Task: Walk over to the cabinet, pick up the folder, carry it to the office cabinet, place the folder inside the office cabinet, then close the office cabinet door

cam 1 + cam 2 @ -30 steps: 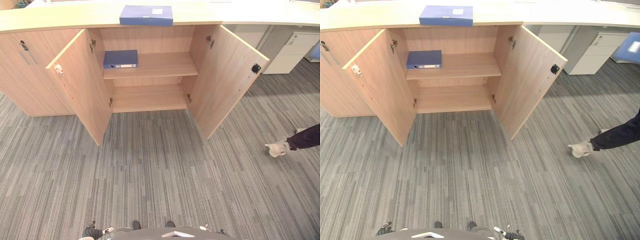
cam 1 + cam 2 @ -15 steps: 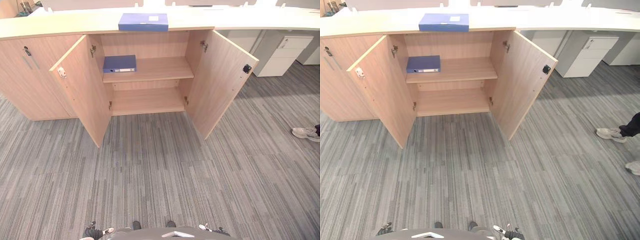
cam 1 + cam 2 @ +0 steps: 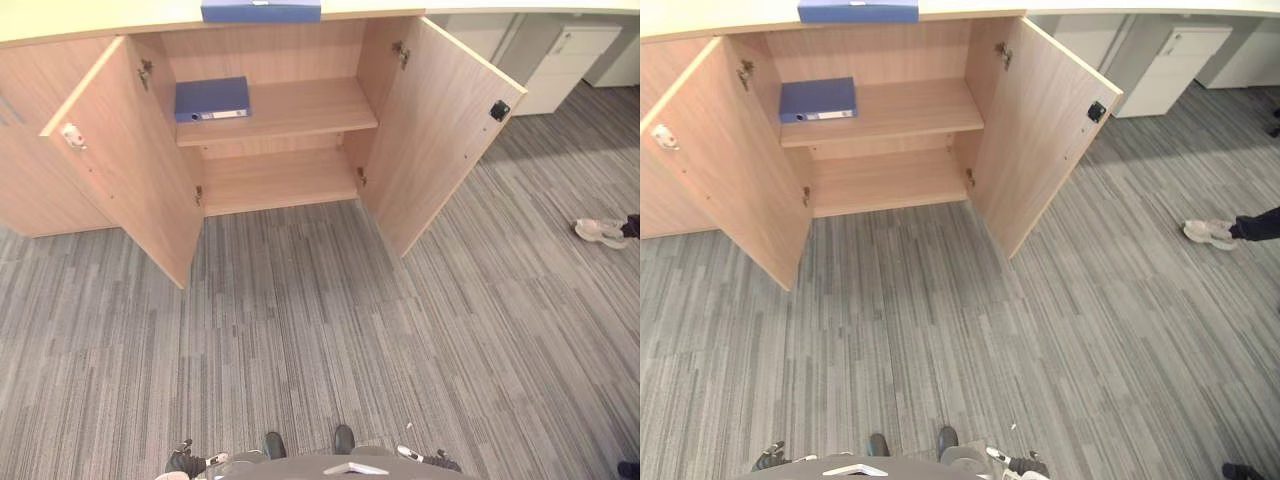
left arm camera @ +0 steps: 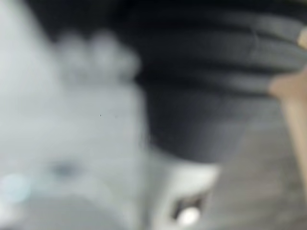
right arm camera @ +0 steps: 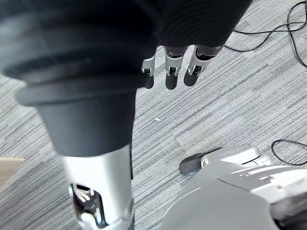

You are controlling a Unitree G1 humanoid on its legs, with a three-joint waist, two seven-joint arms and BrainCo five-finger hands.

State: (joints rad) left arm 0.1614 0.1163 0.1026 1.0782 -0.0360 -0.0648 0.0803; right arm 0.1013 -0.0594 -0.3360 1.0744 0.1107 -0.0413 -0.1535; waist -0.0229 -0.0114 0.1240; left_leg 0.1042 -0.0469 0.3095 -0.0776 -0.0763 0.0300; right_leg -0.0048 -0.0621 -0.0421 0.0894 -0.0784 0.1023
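The flat blue folder (image 3: 260, 11) lies on the pale wooden worktop (image 3: 80, 18), at the front edge above the open compartment, with nothing touching it.

Lower left, the light wood left door (image 3: 130, 160) of the office cabinet stands swung out over the grey striped carpet (image 3: 320, 340). Beside it, a second blue ring binder (image 3: 211, 98) lies flat at the left end of the upper shelf (image 3: 300, 105); the rest of that shelf and the bottom board are bare. The right door (image 3: 430, 130) is open too. Past it stands a white drawer unit (image 3: 565, 55), and a person's pale shoe (image 3: 600, 232) rests on the carpet at the far right.

The left hand (image 4: 201, 72) shows as a dark ribbed cover, and whether it holds anything cannot be told. The right hand (image 5: 171, 62) hangs with its fingers loosely straight and empty.

The folder looks stiff, boxy and fairly light, with smooth covers likely to slip. A hold on the overhanging front edge, thumb above and fingers beneath, seems soundest, perhaps with both hands at the short ends.
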